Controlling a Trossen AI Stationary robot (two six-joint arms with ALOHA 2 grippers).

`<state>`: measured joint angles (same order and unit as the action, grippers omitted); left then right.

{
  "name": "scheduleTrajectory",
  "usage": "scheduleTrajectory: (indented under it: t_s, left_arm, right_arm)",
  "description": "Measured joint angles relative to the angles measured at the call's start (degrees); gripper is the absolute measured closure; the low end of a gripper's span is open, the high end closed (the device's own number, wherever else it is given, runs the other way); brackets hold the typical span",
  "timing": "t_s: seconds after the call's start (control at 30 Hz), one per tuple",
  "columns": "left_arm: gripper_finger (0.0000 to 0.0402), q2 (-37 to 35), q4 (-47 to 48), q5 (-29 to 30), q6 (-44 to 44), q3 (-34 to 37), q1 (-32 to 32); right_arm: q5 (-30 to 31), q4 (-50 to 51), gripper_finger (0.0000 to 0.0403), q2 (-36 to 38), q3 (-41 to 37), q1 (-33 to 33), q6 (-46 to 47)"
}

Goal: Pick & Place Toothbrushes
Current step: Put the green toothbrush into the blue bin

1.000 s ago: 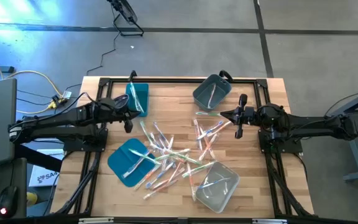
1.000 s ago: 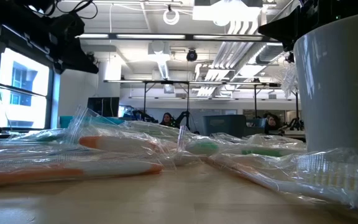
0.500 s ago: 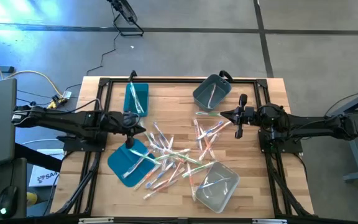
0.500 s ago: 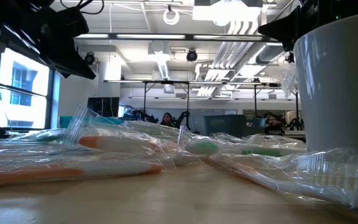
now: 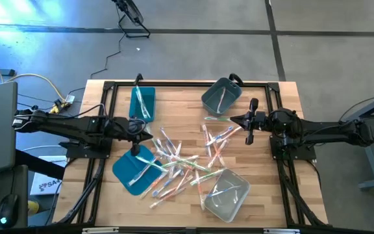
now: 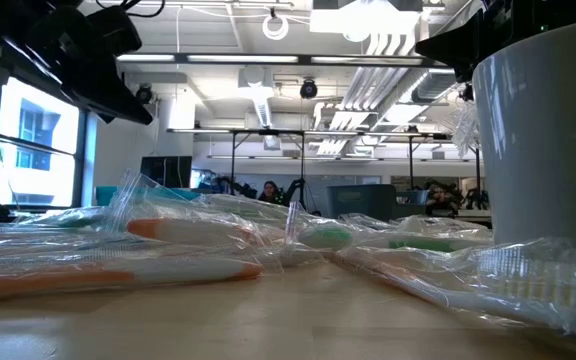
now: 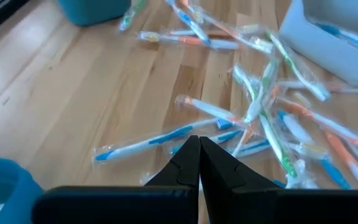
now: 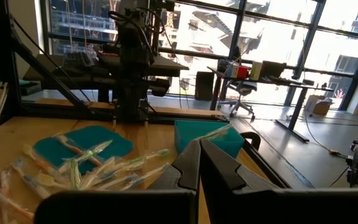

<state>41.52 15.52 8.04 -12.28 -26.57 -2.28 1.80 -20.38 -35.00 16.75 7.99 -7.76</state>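
Several toothbrushes [image 5: 180, 161] in clear wrappers, with green, orange or blue parts, lie in a loose heap mid-table; they also show in the left wrist view [image 7: 253, 112] and the low view [image 6: 198, 240]. My left gripper [image 5: 136, 147] is shut, hovering over the heap's left side near the flat teal lid; its shut fingers [image 7: 199, 142] point at the toothbrushes and touch none. My right gripper [image 5: 234, 119] waits at the right, held above the table, shut [image 8: 199, 147] and empty.
A teal bin [image 5: 143, 103] stands at the far left and a grey bin [image 5: 221, 96] at the far side, each with toothbrushes inside. A clear bin [image 5: 226, 194] sits near right and a flat teal lid [image 5: 134, 168] near left, toothbrushes lying on it.
My left gripper moved away from the teal bin toward the table's near edge, over the far end of the teal lid and the heap's left side, then held still. It stayed shut. The toothbrushes and the right arm did not move.
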Motion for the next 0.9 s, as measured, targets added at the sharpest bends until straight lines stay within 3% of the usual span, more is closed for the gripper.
scheduleTrajectory:
  t_s: [0.27, 0.63, 0.9]
  left_arm:
    - [0.0396, 0.0, -10.85, 0.49, 4.33, 0.0, 0.0]
    - [0.0401, 0.23, -11.23, 2.02, 2.94, 0.0, 0.0]
    - [0.0401, 6.23, -10.75, 3.46, 1.5, -0.04, -0.66]
  right_arm:
    - [0.0, 0.0, 0.04, 0.0, 0.0, 0.0, -0.21]
    - [-0.02, 0.0, 0.04, 0.0, 0.0, 0.01, -0.05]
    - [-0.02, 0.02, 0.04, 0.02, 0.0, 0.01, -0.01]
